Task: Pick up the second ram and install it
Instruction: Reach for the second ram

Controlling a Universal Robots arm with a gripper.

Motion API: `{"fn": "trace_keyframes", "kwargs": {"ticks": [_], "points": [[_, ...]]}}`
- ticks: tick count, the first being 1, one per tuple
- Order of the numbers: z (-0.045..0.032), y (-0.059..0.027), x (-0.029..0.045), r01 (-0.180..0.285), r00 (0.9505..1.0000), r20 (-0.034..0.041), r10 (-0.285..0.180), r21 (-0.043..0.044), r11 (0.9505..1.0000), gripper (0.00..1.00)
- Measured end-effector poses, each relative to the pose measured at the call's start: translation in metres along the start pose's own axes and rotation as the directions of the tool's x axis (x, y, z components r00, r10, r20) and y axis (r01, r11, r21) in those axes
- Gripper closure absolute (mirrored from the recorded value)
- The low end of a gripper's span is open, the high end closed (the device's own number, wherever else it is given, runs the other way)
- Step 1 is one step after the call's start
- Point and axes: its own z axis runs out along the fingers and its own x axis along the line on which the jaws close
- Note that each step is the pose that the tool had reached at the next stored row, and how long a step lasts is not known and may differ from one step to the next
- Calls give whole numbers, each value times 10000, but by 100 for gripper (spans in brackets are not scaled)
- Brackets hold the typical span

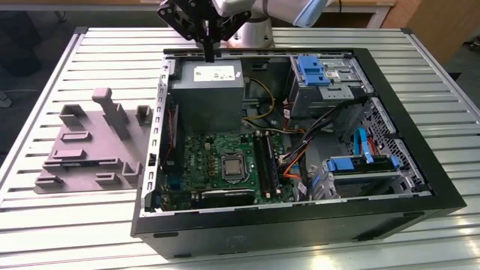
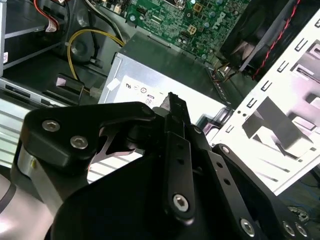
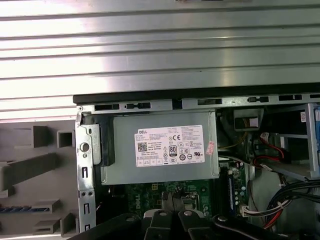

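My tool [image 1: 210,55] hangs over the power supply [image 1: 212,84], pressed together and empty. The ram [image 1: 75,163] lies flat in the tray [image 1: 90,147], well off toward the exterior view's left, lengthwise across that view.

Slatted metal workbench in bright light.
The table [image 1: 442,101] is built of pale aluminium slats that run side to side and gleam with white glare. Past its far edge stand wood-coloured furniture [image 1: 448,25] and a dark floor [image 1: 30,36].
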Motion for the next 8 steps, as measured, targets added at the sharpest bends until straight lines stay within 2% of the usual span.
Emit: {"fn": "trace_keyframes", "kwargs": {"ticks": [8], "points": [[-5, -12, 158, 0, 10000, -1, 0, 1, 10000, 89]]}}
